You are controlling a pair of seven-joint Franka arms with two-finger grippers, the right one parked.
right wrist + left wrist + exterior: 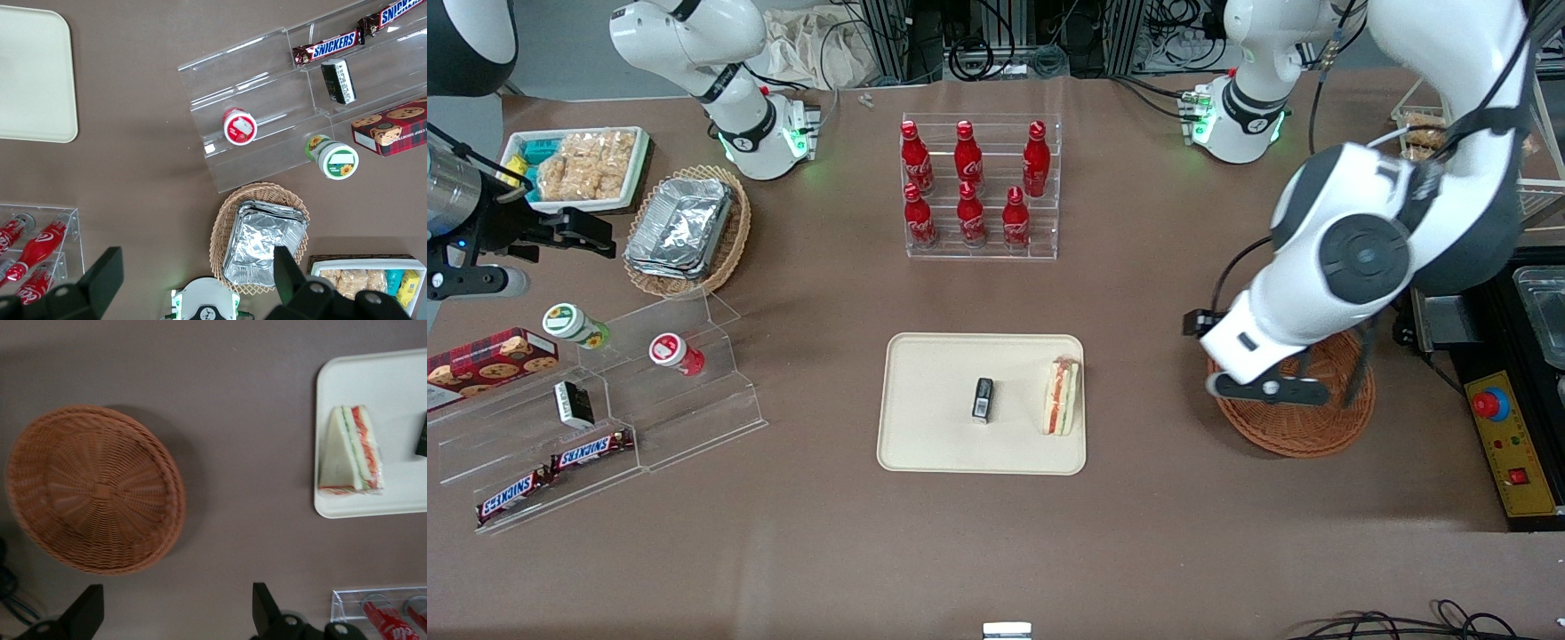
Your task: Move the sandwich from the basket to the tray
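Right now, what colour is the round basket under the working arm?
Reddish-brown wicker basket, clearest in the left wrist view.

The left arm bends at its elbow and reaches high over the working arm's end of the table. Its gripper hangs with both fingers spread wide, holding nothing.

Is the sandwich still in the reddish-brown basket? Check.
No: the sandwich lies on the tray, the basket holds nothing, and the open gripper hovers beside it.

glossy white arm, dark grey joint discs, black gripper fingers, black cables
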